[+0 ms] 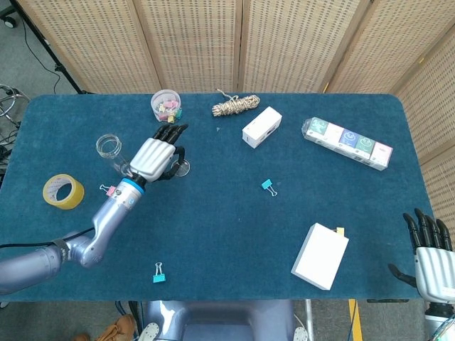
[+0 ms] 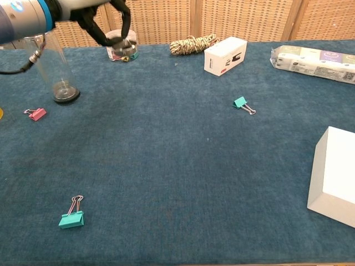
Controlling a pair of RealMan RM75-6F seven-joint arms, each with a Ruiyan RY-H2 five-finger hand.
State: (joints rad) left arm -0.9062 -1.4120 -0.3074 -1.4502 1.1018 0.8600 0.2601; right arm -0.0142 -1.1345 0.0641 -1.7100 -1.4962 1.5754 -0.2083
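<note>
Left hand: the left hand (image 1: 154, 158) is raised above the bench (image 1: 213, 213), fingers pinching a small round metal lid (image 2: 125, 42) by its rim; the lid hangs clear of the surface.
Right hand: the right hand (image 1: 429, 254) rests at the near corner of the bench, fingers spread, holding nothing.
Jar: a clear glass jar (image 2: 57, 72) stands upright and open-mouthed just beside the left hand, on its outer side.
Step in hand: by the look of it, the lid is being carried; it seems lifted but not yet over the jar's mouth.
Next move: a further lift of the lid, up and away from the bench. The pinch is slight, so the lid could tip.
Around the hand: a tub of coloured clips (image 1: 166, 104) lies just beyond the fingertips; a pink clip (image 1: 108, 190) near the wrist; a tape roll (image 1: 62, 191) further out.
Farther off: a twine bundle (image 1: 235, 106), a small white box (image 1: 261, 126), a teal clip (image 1: 267, 186).
In the way: nothing lies between lid and jar; the tub is close behind.
</note>
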